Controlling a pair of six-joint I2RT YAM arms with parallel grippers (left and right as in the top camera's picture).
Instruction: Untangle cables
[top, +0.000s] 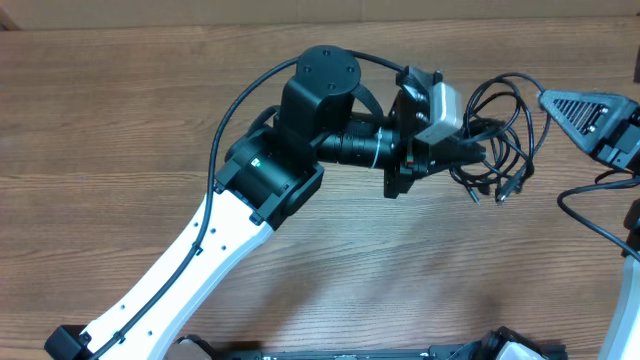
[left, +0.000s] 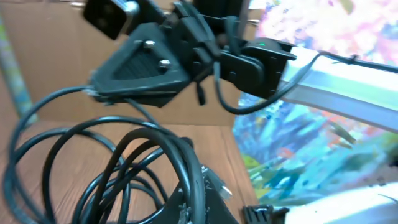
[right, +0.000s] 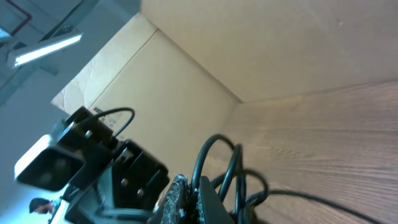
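While my left gripper (top: 472, 152) and right gripper (top: 545, 98) pinch shut on limp, light cables (top: 492, 160), I'd take six-o'clock plug ends (top: 503, 195).

The left arm (top: 200, 250) has a white link, black joints and a thin black wire (top: 222, 130); the left hand (top: 472, 150) bears a grey camera (top: 443, 105). The right hand (top: 545, 98) is black.

Brown wood-grain table (top: 120, 120), cardboard wall (right: 280, 43) at far edge
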